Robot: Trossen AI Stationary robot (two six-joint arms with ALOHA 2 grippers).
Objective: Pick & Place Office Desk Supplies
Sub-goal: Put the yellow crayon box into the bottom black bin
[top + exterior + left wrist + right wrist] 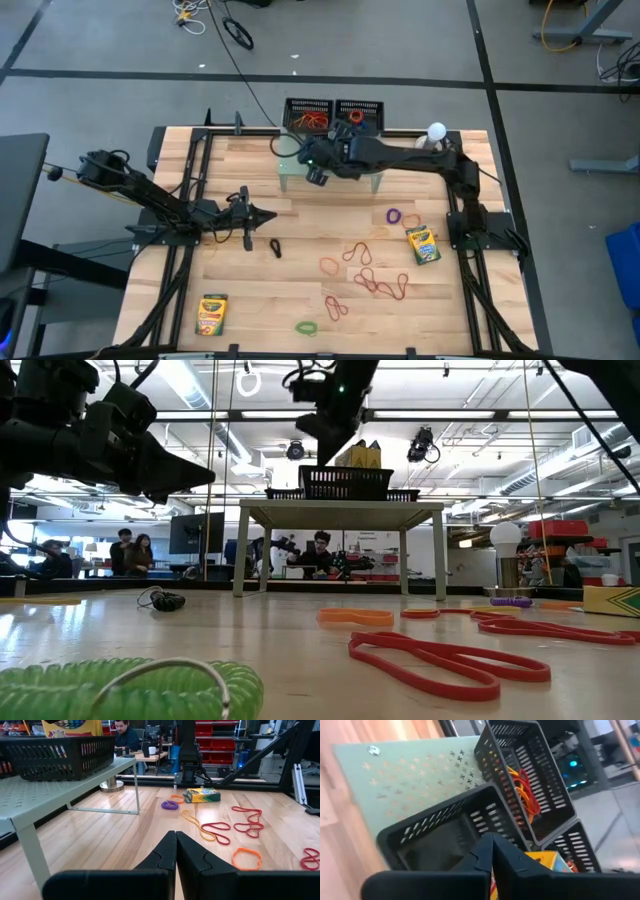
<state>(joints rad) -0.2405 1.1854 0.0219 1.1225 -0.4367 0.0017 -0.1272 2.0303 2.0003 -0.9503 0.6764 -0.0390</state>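
Wooden table (250,290): right gripper (318,172), fingers closed and empty, hovers over riser (295,170) beside mesh trays (333,114); judged between placements, next fetch crayon box (422,243) forward of riser; left gripper (262,216) closed, idle

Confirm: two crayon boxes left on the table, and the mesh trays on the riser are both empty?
Not quite. Two crayon boxes do lie on the table, but the trays aren't empty: the right wrist view shows red and orange rubber bands in one mesh tray.
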